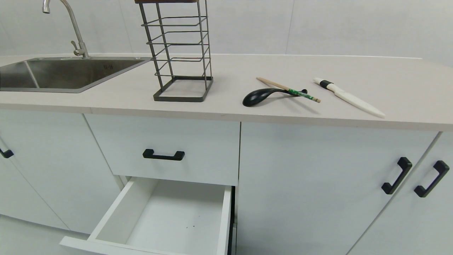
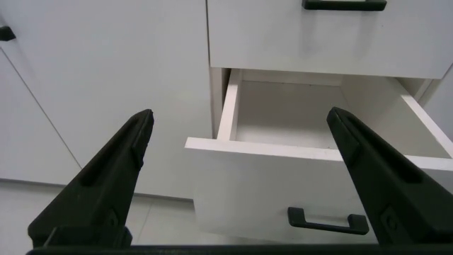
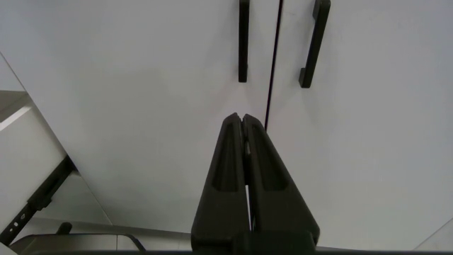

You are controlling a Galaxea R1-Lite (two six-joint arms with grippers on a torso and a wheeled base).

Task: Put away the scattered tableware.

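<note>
Drawer (image 1: 166,212) is seen nearest, pulled out low in the white cabinet beneath a closed drawer (image 1: 162,141), its white inside bare. The left claw (image 2: 241,117) is held just before the open drawer's front panel (image 2: 283,184), above the black handle (image 2: 327,221), with its fingers (image 2: 120,163) spread wide apart and nothing between them. The right claw (image 3: 243,120) is held before the white doors (image 3: 141,85), under two black handles (image 3: 243,39), its fingers pressed together on nothing. Higher and farther back, the tableware is laid on the surface (image 1: 230,106), right of the middle. A black spoon (image 1: 258,96) is set near the front edge, bowl to the left. Wooden chopsticks (image 1: 288,89) with green tips are laid across its handle, touching it. A white knife (image 1: 348,97) with a black band is placed just to their right, apart from them. A wire rack (image 1: 180,53) is stood upright left of the spoon. Farther left a steel sink (image 1: 70,72) is sunk into the surface, with a tap (image 1: 72,24) behind it.
</note>
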